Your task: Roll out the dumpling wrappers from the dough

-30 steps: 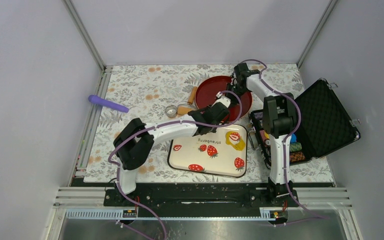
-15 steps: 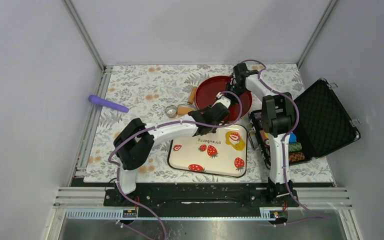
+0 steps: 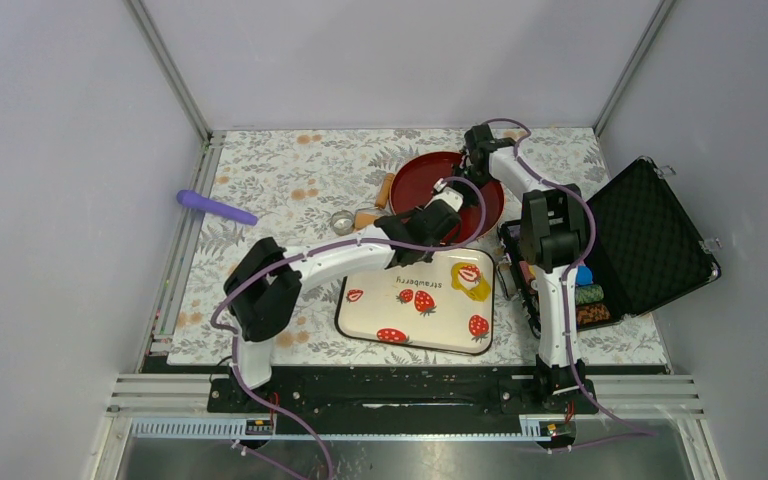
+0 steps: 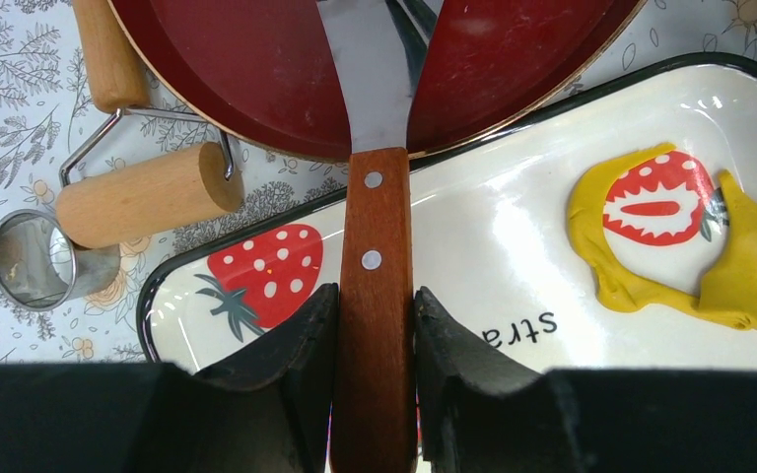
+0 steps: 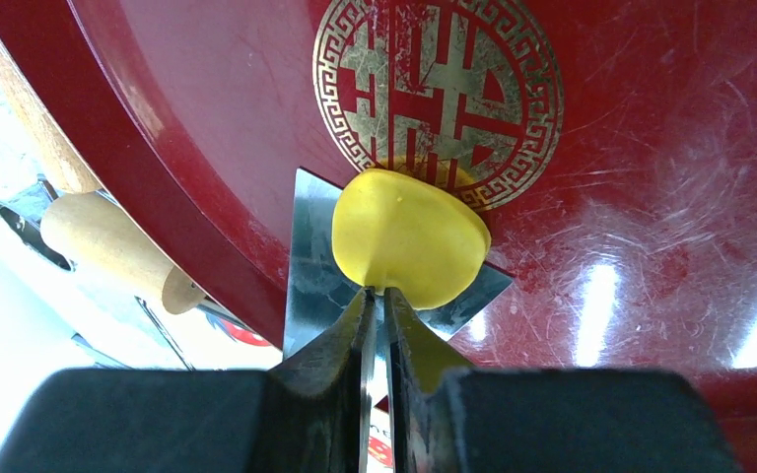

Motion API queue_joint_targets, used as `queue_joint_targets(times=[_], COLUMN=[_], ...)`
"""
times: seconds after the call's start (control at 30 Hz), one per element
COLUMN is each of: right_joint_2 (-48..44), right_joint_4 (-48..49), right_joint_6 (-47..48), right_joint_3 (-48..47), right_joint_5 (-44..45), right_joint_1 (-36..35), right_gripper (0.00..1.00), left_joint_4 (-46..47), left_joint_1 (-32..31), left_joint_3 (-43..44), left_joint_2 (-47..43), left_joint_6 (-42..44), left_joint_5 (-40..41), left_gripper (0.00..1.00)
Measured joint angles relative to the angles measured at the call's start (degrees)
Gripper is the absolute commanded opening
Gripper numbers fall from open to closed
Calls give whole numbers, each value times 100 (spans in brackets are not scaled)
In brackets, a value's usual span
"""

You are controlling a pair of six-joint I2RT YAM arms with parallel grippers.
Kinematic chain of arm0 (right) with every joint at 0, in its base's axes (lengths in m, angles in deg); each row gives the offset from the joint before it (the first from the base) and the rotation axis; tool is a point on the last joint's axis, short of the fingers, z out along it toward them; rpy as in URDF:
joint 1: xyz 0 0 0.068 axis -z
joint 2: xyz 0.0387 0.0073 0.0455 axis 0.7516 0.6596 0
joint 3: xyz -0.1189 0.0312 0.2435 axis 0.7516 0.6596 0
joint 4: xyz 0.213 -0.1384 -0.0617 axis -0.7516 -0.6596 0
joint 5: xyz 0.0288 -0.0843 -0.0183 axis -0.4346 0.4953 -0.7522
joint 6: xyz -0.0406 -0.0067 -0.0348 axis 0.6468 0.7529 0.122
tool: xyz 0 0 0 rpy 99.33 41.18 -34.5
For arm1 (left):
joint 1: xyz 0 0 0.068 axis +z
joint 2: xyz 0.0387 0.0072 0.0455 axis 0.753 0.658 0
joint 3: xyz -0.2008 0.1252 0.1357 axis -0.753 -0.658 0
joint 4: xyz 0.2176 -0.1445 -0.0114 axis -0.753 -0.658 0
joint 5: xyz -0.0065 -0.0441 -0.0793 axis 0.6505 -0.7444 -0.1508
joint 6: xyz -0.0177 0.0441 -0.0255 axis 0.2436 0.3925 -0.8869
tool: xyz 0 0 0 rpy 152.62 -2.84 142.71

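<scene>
Yellow dough (image 4: 749,276), white strawberry-print tray (image 4: 513,227), dark-red gold-emblemed plate (image 5: 700,148), grey floral tablecloth (image 3: 280,180), seemingly plain purple stick (image 3: 217,208).

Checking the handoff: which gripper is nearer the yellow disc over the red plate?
Right. The right gripper pinches the edge of the dumpling wrapper. The left gripper is farther off over the tray, clamped on the wooden handle of the spatula, whose blade lies beneath the disc.

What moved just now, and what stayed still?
The left gripper, shut on the wooden-handled metal spatula, rose slightly. The right gripper pinches the round yellow dough wrapper over the blade. Nothing was grabbed or dropped. The strawberry-printed tray, yellow dough patch, wooden rolling pin and purple stick stayed put.
</scene>
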Motion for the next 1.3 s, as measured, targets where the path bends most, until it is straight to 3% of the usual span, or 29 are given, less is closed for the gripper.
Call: queue_joint_targets(times=[0.4,0.77,1.03,1.3], right_joint_2=[35,59,-590,-1923], right_joint_4=[-28,-61,190,249], right_joint_6=[-7,4,0,105], right_joint_3=[-9,94,1174,2382], right_joint_5=[0,42,-4,-4], right_joint_1=[-46,-50,-50,-48], right_gripper=[16,19,22,28], left_joint_4=[-369,-463,-466,-868], left_joint_1=[-39,-131,-116,313], left_joint_3=[201,-155,-728,-1954], left_joint_2=[-341,-1637,-2253,-3438], left_joint_6=[81,52,-59,-570], left_joint_5=[42,592,977,1213], left_gripper=[0,0,0,0])
